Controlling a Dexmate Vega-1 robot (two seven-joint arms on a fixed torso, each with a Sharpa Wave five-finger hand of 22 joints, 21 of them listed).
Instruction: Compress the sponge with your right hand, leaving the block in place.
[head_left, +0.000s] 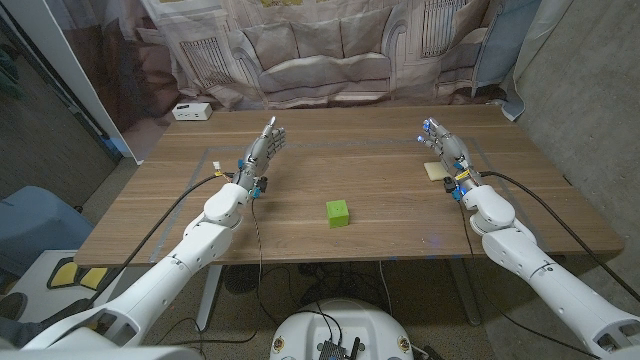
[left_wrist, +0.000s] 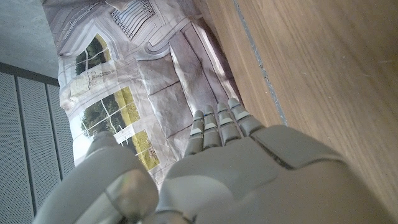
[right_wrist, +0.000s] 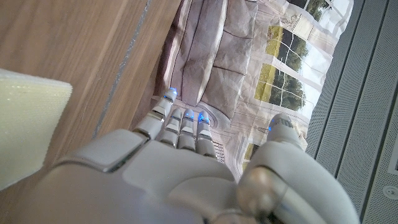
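The right hand (head_left: 444, 148) is held on its edge well above the wooden table (head_left: 380, 170). Its fingers (right_wrist: 180, 124) reach out straight and close side by side, with the thumb off to one side. They hold nothing. The pale yellow sponge (head_left: 437, 171) lies flat on the table just beside the right hand, on the side nearer the middle of the table. In the right wrist view the sponge (right_wrist: 25, 124) sits next to the hand's back, behind the fingertips.

The little green block (head_left: 338, 213) sits near the middle of the table, well apart from both hands.

The left hand (head_left: 262, 152) is up on its edge too, fingers (left_wrist: 217, 127) straight and together, holding nothing.

A small white box (head_left: 191, 111) sits at the far corner, past the left fingertips.
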